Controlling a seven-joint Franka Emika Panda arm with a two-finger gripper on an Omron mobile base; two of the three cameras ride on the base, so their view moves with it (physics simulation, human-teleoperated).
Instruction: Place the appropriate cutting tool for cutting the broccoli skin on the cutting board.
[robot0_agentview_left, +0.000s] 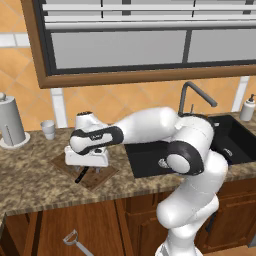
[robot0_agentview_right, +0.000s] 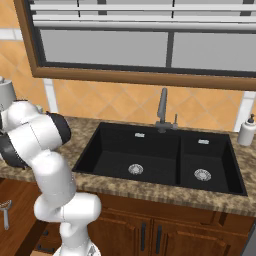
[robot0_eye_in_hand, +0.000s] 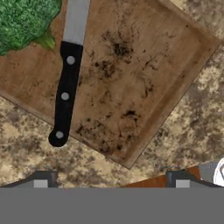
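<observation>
Two basins are sunk into the speckled table (robot0_agentview_left: 30, 180): the black sink (robot0_agentview_right: 150, 160) has a wide left basin and a smaller right one, each with a round drain. A tap (robot0_agentview_right: 162, 110) is seen at its far edge and a soap bottle (robot0_agentview_right: 247, 131) at its right far corner. At the far left a paper roll (robot0_agentview_left: 10, 122) is stood upright, with a small cup (robot0_agentview_left: 48, 129) to its right.

The tool (robot0_eye_in_hand: 109, 181) is held above the board (robot0_eye_in_hand: 144, 83) with its fingertips (robot0_eye_in_hand: 41, 180) set wide apart; nothing is gripped between them and nothing is touched.

The knife (robot0_eye_in_hand: 65, 94) is laid on the board, its black handle reaching just past the board's edge onto the table, its blade pointing towards the inner part of the board. The broccoli (robot0_eye_in_hand: 24, 19) is lying on the board just beside the blade; whether they touch cannot be told.

In the left base view the board is seen left of the sink, close to the near edge of the table, with the knife handle (robot0_agentview_left: 81, 175) showing under the hand. Bare table is left to the left of the board. A peeler (robot0_agentview_left: 71, 239) is seen in an open drawer, below the table's edge.
</observation>
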